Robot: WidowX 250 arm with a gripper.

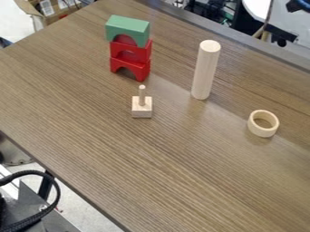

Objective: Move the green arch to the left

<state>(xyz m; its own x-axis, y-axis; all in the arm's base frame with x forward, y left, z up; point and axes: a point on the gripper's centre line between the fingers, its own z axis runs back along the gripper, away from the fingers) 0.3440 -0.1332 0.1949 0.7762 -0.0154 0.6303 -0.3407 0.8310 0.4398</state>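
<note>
Cam view: EE state, can't tell open vs. closed or w/ anything held. Task obj = green arch (128,23), upper L of ctr in frame, top of a 3-pc stack, resting on upper red arch (140,52), which sits on lower red arch (142,70), w/ that one on the wood-grain table (151,163). All 3 upright, openings down. Just below stack in frame: sq. wood base w/ thin upright peg (142,108), apart from the arches. R of stack: tall pale wood cyl. (205,70), standing on end, apart from stack & peg pc. Further R & lower: pale wood ring (263,132), flat on table, hole up, well apart from stack. Off table, lower L corner: blk cable (57,186) looped over dk. hardware. Upper L corner, beyond table edge: cardboard box (26,7).
</note>
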